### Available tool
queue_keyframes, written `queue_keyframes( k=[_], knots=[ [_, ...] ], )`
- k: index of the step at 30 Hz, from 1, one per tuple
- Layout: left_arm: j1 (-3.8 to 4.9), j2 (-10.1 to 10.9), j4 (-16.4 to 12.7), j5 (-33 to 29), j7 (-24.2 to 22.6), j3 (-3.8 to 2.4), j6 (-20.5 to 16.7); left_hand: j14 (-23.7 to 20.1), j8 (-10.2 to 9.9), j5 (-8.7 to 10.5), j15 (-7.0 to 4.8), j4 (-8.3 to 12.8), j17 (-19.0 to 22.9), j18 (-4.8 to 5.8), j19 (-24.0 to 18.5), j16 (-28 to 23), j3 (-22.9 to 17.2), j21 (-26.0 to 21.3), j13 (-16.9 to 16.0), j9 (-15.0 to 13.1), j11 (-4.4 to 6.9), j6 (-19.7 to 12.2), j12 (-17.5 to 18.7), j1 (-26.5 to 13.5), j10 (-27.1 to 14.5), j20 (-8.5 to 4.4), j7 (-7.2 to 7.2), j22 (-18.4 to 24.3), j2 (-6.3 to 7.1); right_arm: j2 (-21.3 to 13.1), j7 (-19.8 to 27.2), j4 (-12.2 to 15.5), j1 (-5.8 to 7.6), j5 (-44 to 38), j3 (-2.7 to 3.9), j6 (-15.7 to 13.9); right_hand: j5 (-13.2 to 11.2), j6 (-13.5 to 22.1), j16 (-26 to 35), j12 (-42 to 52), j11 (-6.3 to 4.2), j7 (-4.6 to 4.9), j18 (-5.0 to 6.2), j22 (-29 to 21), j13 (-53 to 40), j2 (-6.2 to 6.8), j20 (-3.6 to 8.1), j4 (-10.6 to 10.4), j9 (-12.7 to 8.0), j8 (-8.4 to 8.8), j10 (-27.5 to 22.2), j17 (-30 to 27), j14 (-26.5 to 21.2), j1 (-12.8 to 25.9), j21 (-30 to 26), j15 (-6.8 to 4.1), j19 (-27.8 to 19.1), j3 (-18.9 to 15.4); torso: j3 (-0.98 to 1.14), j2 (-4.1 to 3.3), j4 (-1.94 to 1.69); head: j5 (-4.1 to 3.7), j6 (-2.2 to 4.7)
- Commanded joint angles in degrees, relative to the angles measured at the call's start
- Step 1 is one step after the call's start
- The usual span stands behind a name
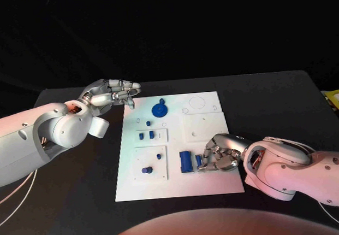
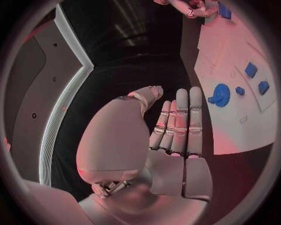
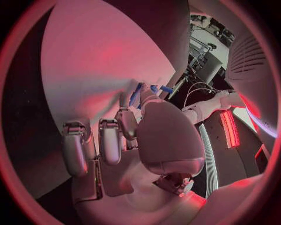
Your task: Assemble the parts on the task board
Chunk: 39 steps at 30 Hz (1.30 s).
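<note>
The task board (image 1: 206,126) lies mid-surface with small blue parts (image 1: 186,161) on it, and the right hand (image 1: 220,156) hovers over its 5 o'clock corner, fingers curled over a blue piece there; whether they grip it I cannot tell. The left hand (image 1: 108,94) hovers off the 11 o'clock corner, fingers straight together, holding nothing. The pieces look light, stiff and smooth, probably slippery plastic, best pinched across their flat sides.

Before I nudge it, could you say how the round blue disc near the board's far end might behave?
The round blue disc looks like rigid moulded plastic, so probably stiff and light. It lies flat on the white board, so it would likely slide, not roll or tip.
</note>
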State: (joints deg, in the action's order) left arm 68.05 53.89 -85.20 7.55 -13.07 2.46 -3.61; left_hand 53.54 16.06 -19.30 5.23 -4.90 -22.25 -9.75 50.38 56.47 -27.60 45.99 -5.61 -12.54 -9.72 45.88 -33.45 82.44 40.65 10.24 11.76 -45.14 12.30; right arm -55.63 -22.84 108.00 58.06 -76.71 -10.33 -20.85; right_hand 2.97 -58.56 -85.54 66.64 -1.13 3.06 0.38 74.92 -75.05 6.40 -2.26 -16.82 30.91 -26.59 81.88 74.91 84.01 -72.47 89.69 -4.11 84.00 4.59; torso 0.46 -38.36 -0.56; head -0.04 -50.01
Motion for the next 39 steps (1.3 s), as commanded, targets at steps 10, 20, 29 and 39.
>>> queue_keyframes(
  k=[10, 20, 29, 39],
  knots=[
    [0.03, -0.05, -0.07, -0.03, -0.24, -0.04, 0.96, -0.3, 0.1, -0.21, -0.05, 0.0, 0.05, -0.79, 0.35, -0.02, -0.3, 0.24, 0.08, 0.09, 0.02, -0.3, -0.25, -0.17, -0.53, 0.05, 1.26, -0.06, -0.55, -1.12, 0.61, 1.05, -0.15, 0.71, 0.0, 0.06, 0.46, -0.17, 0.09, -0.4, 0.05, 0.07, -0.32, 14.99, -0.16, -0.4, 0.47, 0.23, -0.22, 0.28, 0.21, 7.44, 4.41, -0.09, 0.02, -0.47, 5.88, -0.84, 0.0, 0.13, 0.04, 0.04, 0.01],
    [-0.08, -0.99, 1.19, -0.44, -1.15, 0.09, 0.46, -0.49, 0.15, 0.02, 0.13, -0.53, 0.18, -0.72, -0.01, 0.1, -0.16, 0.09, 0.26, 0.14, -0.01, -0.29, -0.58, -1.37, -0.64, 0.22, 1.24, -0.06, -0.14, -2.91, 18.53, 0.62, 2.94, 18.99, 0.27, -6.31, 2.72, 5.0, 4.21, -10.17, 1.9, 2.22, 1.63, 12.27, 5.7, -1.4, -0.85, 0.43, -1.05, 2.56, -5.21, 1.64, 2.88, -0.93, -8.89, 1.05, 1.91, -4.79, -0.54, 1.42, 0.27, -0.49, 0.01],
    [-1.52, -3.47, 3.83, -3.4, -5.79, 0.26, -3.18, -5.28, 1.72, 0.61, 0.67, -4.12, 4.24, -0.68, -4.04, -8.37, 3.01, -11.12, 1.58, -0.4, 0.53, 1.42, -0.62, -3.69, 4.42, 1.73, -0.88, 7.26, 1.05, 1.77, 35.13, -12.83, 5.84, 50.92, 0.49, -6.23, 2.81, 9.72, 23.2, -33.03, 4.18, 4.68, 7.65, 0.78, 21.85, -3.93, -2.72, 1.36, -2.14, 4.64, -20.16, -19.51, -7.16, -11.02, -42.43, 3.14, -13.91, -3.6, -1.2, 3.53, 0.69, -1.34, 2.99],
    [-3.02, -9.18, 12.32, -9.63, -12.46, 0.24, -7.95, -6.11, 0.33, 0.71, 2.99, -8.29, 10.12, -0.48, -6.09, -31.94, 1.42, -31.48, 2.02, -0.46, 0.19, 3.49, 18.74, -2.06, 17.62, 5.16, -2.68, 22.39, 1.81, 11.12, 43.74, -33.16, 6.42, 68.97, 1.6, -1.12, 1.99, 9.12, 57.44, -54.23, 8.07, 6.98, 9.76, -22.33, 50.25, -2.89, -7.76, 0.35, -8.29, 10.24, -23.15, -42.34, -27.13, -16.31, -76.65, 8.38, -29.7, 5.29, -1.0, 5.59, 0.68, -1.63, 8.45]
  ],
)
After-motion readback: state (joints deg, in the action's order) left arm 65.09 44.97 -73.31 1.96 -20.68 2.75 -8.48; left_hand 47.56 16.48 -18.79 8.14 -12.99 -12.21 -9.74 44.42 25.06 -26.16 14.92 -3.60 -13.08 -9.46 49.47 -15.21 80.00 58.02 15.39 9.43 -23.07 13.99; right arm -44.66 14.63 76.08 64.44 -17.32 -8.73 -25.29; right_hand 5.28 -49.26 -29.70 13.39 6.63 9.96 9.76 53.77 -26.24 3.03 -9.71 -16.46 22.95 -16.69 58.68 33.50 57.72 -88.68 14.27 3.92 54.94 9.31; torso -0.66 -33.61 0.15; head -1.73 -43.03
